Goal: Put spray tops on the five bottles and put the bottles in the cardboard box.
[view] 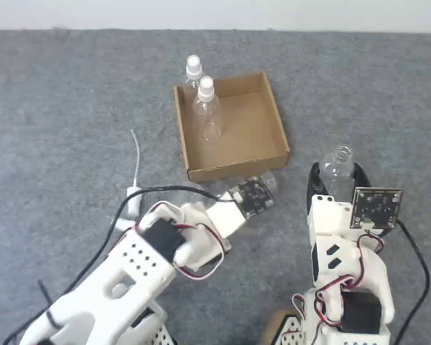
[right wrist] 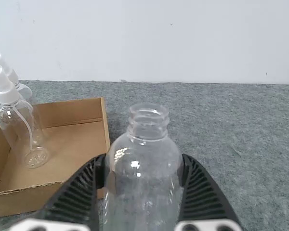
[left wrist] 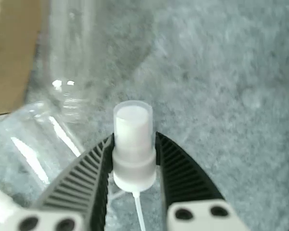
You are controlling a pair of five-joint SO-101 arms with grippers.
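Toward the near edge of the grey, felt-like worktop (view: 72,86), the left fingers (left wrist: 82,178) were closed on a white spray top (left wrist: 133,120), with a clear bottle (left wrist: 33,139) lying on its side just beyond. The right fingers (right wrist: 77,192) clamped an upright open-necked bottle (right wrist: 147,120). Mid-worktop sat the cardboard box (view: 237,162), with a capped bottle (view: 208,115) standing inside. A second capped bottle (view: 194,68) stood at the box's far corner. A plain white wall (view: 273,14) ran along the far edge.

Brown cardboard box (view: 237,164), grey table (view: 65,93), clear bottle (right wrist: 143,163)
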